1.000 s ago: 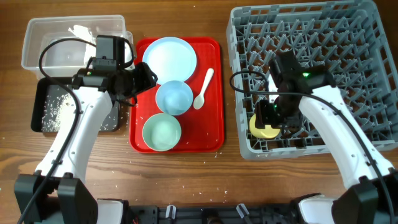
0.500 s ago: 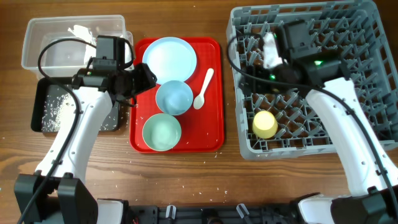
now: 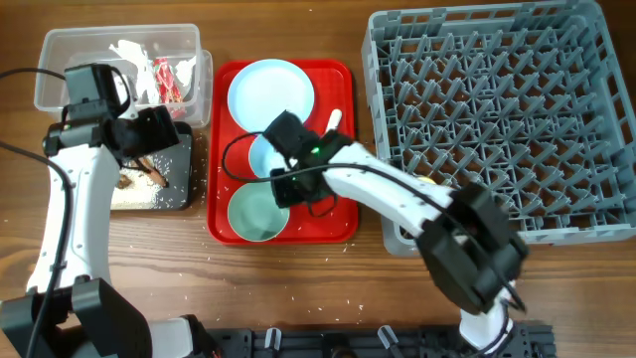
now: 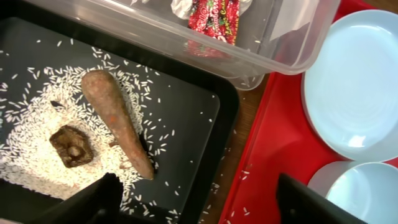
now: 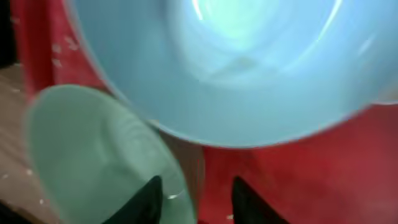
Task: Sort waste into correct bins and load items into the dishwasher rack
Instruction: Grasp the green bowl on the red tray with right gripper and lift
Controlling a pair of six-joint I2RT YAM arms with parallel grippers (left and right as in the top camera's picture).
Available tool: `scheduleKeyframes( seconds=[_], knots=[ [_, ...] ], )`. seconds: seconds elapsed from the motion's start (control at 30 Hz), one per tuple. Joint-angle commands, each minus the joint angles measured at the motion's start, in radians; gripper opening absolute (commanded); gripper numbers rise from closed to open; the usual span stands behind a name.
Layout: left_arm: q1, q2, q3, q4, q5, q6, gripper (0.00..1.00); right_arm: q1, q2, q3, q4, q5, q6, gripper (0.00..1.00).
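Note:
My left gripper is open and empty over the far right corner of the black tray. That tray holds rice crumbs, a brown stick and a brown lump. The clear tub holds the red-and-white wrapper and paper scraps. My right gripper is open, its fingers straddling the rim of the teal bowl, just below the small light-blue bowl. The plate and the spoon lie on the red tray. The yellow cup is hidden by my right arm.
The red serving tray sits between the bins and the grey dishwasher rack at the right. My right arm crosses the rack's front left corner. Rice grains are scattered on the wooden table by the red tray.
My right arm left the rack, where it set down the yellow cup, and now reaches to the teal bowl. My left arm moved left. The wrapper now lies in the tub, the brown scraps in the black tray.

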Motion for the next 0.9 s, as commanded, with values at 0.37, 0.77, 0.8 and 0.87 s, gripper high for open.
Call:
scheduleKeyframes(
  seconds=[0.37, 0.77, 0.8, 0.87],
  knots=[
    [0.019, -0.024, 0.019, -0.001, 0.005, 0.016, 1.0, 0.005, -0.126, 0.005, -0.092, -0.051, -0.09, 0.04],
    [0.019, -0.024, 0.019, -0.001, 0.005, 0.016, 1.0, -0.375, -0.375, 0.026, 0.318, 1.284, -0.56, 0.04],
    [0.019, -0.024, 0.019, -0.001, 0.005, 0.016, 1.0, -0.405, -0.311, 0.026, 0.431, 1.286, -0.679, 0.04],
    [0.019, -0.024, 0.019, -0.001, 0.005, 0.016, 1.0, -0.433, -0.16, 0.026, 0.757, 1.36, -0.996, 0.04]
  ],
)
